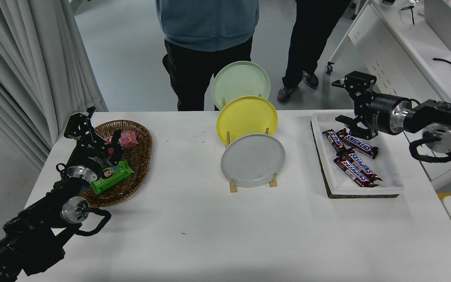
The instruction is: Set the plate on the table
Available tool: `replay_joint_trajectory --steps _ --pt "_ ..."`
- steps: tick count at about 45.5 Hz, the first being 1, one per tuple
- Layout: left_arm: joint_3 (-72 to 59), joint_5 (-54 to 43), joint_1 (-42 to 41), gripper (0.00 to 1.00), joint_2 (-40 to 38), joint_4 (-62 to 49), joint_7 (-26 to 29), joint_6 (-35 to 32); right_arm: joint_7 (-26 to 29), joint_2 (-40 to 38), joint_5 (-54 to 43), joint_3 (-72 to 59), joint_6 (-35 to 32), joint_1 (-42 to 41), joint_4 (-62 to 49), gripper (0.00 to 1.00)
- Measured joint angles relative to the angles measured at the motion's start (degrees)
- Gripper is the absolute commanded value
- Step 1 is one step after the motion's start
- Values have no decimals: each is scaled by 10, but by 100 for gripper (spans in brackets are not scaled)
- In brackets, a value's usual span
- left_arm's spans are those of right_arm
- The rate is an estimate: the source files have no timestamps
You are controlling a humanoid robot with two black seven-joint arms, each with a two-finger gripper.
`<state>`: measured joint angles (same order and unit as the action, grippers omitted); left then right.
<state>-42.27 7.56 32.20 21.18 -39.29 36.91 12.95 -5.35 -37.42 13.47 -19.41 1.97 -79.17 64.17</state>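
Head view: white surface (225, 235) carries a wooden rack (251, 183) holding three plates on edge. Grey plate (253, 159) sits in the rack's nearest slot, in front of the yellow plate (247, 117). Right hand (341, 100) open, empty, well right of the rack; left hand (92, 131) parked, open, far left of it. Plate looks rigid, light, slick; best pinched at the exposed top rim.

plate (253, 160): plain light grey
middle plate (247, 117): yellow
far plate (240, 79): pale green
table (210, 235): white
basket (137, 156): brown wicker
left packet (112, 174): green
tray (390, 172): white
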Motion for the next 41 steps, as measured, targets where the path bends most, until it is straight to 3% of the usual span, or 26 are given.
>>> replay_joint_trajectory --steps 18,41 --pt "0 0 0 100 0 0 0 0 46 59 115 30 116 5 45 99" --pt "0 0 0 100 0 0 0 0 62 133 160 97 214 15 45 99"
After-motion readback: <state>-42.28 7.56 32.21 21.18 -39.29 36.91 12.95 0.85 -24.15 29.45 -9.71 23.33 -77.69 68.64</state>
